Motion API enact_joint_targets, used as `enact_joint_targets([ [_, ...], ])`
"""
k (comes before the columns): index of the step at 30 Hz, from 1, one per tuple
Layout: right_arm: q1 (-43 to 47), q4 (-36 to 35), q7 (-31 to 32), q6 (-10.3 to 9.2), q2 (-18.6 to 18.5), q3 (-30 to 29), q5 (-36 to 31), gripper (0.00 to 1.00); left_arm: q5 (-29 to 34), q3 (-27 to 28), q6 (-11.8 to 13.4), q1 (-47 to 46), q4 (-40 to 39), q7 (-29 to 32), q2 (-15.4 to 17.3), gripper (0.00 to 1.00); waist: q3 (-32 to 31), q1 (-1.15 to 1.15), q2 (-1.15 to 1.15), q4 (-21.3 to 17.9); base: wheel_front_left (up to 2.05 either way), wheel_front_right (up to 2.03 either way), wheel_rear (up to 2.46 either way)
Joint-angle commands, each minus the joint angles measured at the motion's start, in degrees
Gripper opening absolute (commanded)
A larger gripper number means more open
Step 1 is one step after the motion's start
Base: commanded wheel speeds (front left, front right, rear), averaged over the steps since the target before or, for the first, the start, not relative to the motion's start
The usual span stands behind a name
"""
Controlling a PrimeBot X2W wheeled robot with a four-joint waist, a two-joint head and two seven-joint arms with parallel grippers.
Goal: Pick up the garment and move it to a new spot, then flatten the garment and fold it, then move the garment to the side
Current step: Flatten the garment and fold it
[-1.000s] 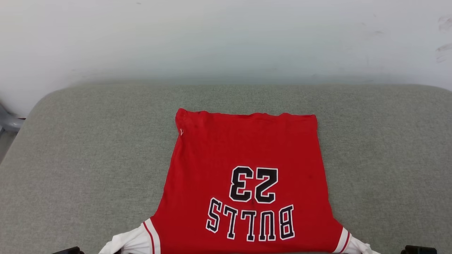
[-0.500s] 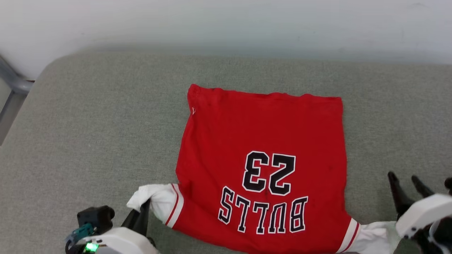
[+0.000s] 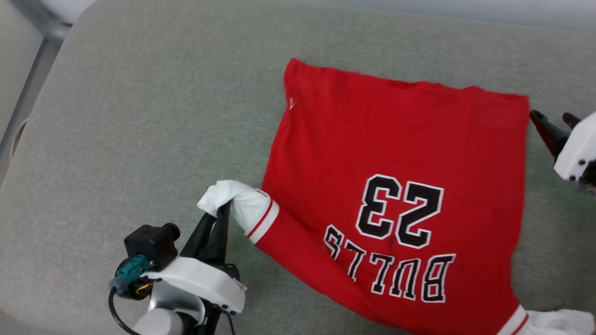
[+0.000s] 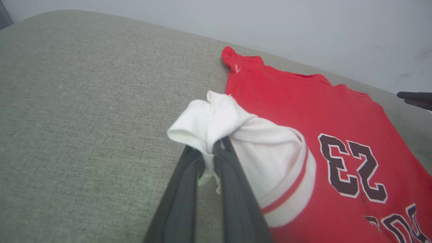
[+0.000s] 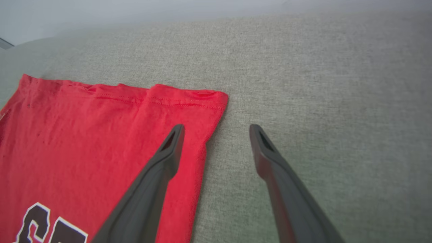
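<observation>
A bright red jersey T-shirt (image 3: 396, 153) lies flat, lettering up, on the coarse grey-green woven cushion (image 3: 139, 116). The left gripper (image 4: 212, 148) pinches its bunched white sleeve (image 4: 216, 118). The right wrist view reveals the right gripper (image 5: 216, 130) spread empty at the stitched hem corner.

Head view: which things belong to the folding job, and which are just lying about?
Job: red jersey; left gripper, shut on its white sleeve; right gripper, open at the hem corner.
Not the job: grey cushion underneath; metal rail; pale wall.
</observation>
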Motion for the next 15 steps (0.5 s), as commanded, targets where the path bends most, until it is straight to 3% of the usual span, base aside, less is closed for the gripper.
enact_joint_targets([
  [1, -1.87, 0.92, 1.65, -0.04, -0.81, 0.83, -0.01, 1.00, 0.33, -0.29, -0.13, -0.94, -0.58, -0.59, -0.47, 0.00, 2.62, -0.02, 0.00, 2.60, 0.00, 0.00, 0.00],
  [9, -10.27, 5.80, 9.72, -0.04, -4.50, 6.00, -0.57, 1.00, 0.91, -2.09, -1.26, -4.35, -1.72, -1.93, -2.78, 0.00, 7.91, -0.02, 0.00, 6.17, 0.00, 0.00, 0.00],
  [15, -7.07, 12.56, 19.85, 0.06, -3.42, 12.33, 1.43, 1.00, 0.63, -2.74, -2.03, -5.37, -0.22, -3.06, -3.94, 0.00, 8.81, -0.02, 0.00, 7.20, 0.00, 0.00, 0.00],
])
